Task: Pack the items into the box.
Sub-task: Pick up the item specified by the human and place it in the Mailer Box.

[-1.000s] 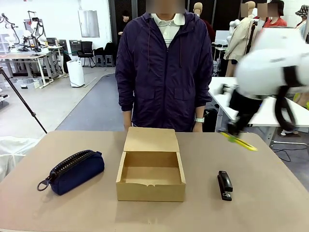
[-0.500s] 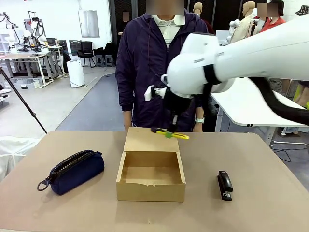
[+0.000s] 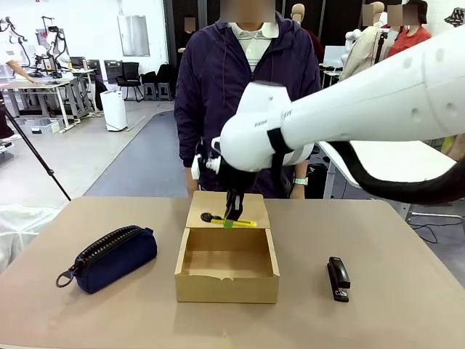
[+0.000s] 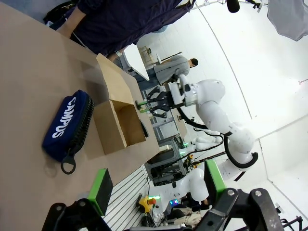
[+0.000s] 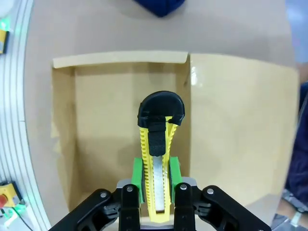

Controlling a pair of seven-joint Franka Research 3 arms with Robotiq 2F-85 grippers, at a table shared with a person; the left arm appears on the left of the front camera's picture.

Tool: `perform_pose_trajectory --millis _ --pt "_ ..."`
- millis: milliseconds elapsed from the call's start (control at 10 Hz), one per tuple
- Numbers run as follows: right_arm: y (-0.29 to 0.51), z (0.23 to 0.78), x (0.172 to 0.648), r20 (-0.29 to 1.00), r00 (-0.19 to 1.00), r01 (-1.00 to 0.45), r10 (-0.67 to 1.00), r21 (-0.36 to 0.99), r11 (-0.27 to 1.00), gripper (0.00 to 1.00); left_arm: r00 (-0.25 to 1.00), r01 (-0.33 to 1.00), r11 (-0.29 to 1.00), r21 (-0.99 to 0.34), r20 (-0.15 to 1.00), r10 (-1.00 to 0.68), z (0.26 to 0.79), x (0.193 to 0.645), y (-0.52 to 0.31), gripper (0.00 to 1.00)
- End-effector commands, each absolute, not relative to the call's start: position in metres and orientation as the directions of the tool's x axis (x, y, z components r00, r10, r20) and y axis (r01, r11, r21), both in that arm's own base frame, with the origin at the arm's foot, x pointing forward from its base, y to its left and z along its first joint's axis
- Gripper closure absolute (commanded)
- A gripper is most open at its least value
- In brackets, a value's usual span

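1. Bench (image 3: 407, 313): tan top carrying the box, the pouch and the stapler. A person (image 3: 247, 109) stands at the far side.
2. Right arm (image 3: 349, 116): reaches across the middle from the right. The right jaws are clamped tight on the yellow tool and hold it level above the rear of the box.
3. Box (image 3: 227, 287): at mid-bench, open, flap lid laid back toward the person, interior bare. Hazard: the light card would likely slide if the arm comes down onto a wall.
4. Pouch (image 3: 112, 258): navy, zipped, left of the box and apart from it. Not yet packed.
5. Stapler (image 3: 338, 278): black, flat on the bench right of the box, well apart, not yet packed.
6. Yellow tool (image 5: 156, 159): black-capped, airborne. The wrist view puts the cap over the cavity and the gripped end near the flap-side wall. Hazard: released from this height it may bounce out, or land across the rear wall and flap rather than inside.
7. Left jaws: wide open and empty, green pads (image 4: 100, 190) spread, well back from the box.
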State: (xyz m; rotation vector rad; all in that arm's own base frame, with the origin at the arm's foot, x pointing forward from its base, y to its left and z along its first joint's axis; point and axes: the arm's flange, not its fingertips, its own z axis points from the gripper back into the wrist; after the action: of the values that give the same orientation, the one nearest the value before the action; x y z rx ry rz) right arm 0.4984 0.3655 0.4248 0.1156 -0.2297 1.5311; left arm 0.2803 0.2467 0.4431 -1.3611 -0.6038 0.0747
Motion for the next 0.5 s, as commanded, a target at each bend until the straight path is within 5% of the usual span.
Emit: perform_pose_trajectory --millis 0,400 --pt "0.377 0.386 0.494 0.214 0.126 -0.990 0.969 -0.040 0.138 1.00 0.846 0.299 0.223 -0.928 0.366 0.387 0.444 0.278 0.247 0.00" --pt "0.374 0.363 0.485 0.157 0.110 -0.993 0.981 -0.018 0.114 1.00 0.846 0.299 0.223 -0.928 0.366 0.387 0.444 0.278 0.247 0.00"
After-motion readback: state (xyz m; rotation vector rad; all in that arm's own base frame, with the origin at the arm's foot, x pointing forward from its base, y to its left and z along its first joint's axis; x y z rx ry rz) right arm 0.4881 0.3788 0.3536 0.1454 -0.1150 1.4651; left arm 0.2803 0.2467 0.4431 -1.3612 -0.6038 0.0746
